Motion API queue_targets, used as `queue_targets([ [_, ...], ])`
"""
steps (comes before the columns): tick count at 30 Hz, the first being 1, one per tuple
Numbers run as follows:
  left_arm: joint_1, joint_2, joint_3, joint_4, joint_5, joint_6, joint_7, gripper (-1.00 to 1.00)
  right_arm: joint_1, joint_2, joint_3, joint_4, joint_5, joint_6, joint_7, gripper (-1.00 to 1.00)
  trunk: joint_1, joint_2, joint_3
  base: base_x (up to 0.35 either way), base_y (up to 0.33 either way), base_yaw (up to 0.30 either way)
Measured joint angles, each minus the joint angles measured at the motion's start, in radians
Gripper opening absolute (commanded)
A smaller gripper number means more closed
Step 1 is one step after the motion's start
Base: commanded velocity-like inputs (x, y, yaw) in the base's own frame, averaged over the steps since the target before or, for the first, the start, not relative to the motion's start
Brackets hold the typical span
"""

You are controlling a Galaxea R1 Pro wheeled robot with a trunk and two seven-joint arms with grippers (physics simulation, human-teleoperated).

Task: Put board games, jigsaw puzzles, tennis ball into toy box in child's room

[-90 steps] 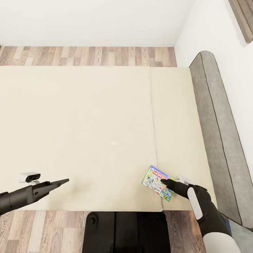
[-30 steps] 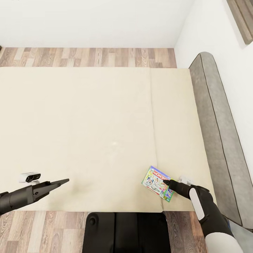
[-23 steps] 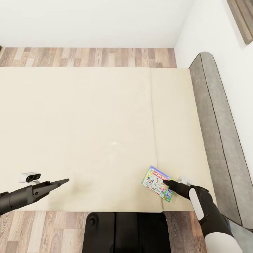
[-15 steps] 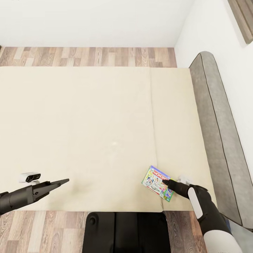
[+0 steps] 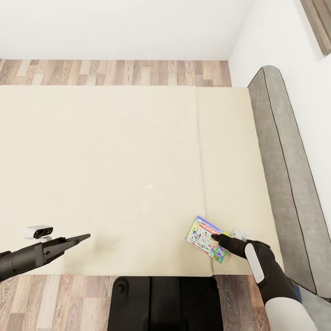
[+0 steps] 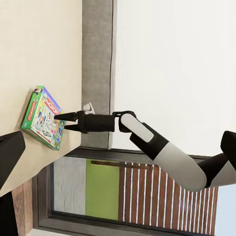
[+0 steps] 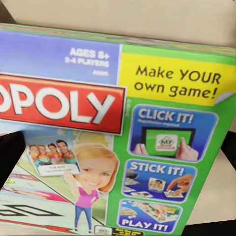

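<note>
My left gripper [image 5: 85,237] hangs over the near edge of the bed [image 5: 115,174], well to the left of the 1 board game [image 5: 205,239] on the mattress; its fingers stand wide apart there, so I read it as open and empty. Beside that arm sits 1 small white camera block [image 5: 38,231]. I count 1 game box on the bed: green and white with a red band, lying flat near the bed's near edge, close to the seam in the mattress and short of the grey headboard [image 5: 285,174]. My right gripper [image 5: 214,238] is at the box's edge nearest the headboard. From the left wrist camera its 2 fingers [image 6: 65,116] stand slightly apart with their tips at the box [image 6: 43,117], but I cannot tell whether they pinch it. The right wrist camera looks close on the box cover [image 7: 113,132].
</note>
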Motion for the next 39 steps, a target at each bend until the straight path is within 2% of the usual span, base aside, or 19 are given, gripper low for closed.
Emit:
queue_targets([
  [24, -0.001, 0.0, 0.002, 0.0, 0.0, 0.0, 0.0, 1.0, -0.003, -0.006, 0.003, -0.016, 0.006, 0.024, 0.012, 1.0, 0.0, 0.0, -0.01, 0.0, 0.0, 0.0],
  [28, -0.001, 0.0, 0.001, 0.0, 0.0, 0.0, 0.0, 1.0, 0.0, 0.005, 0.002, -0.031, 0.039, 0.017, 0.012, 1.0, 0.0, 0.0, -0.01, 0.0, 0.0, 0.0],
  [30, -0.002, 0.0, 0.0, 0.001, -0.001, 0.0, 0.0, 1.0, -0.003, 0.012, 0.0, -0.036, 0.017, 0.012, 0.019, 1.0, 0.001, 0.001, -0.01, 0.0, 0.0, 0.0],
  [39, -0.002, 0.0, 0.0, 0.001, -0.001, 0.0, 0.0, 1.0, -0.018, 0.013, 0.004, -0.044, 0.017, 0.014, 0.027, 1.0, 0.001, 0.001, -0.01, 0.0, 0.0, 0.0],
])
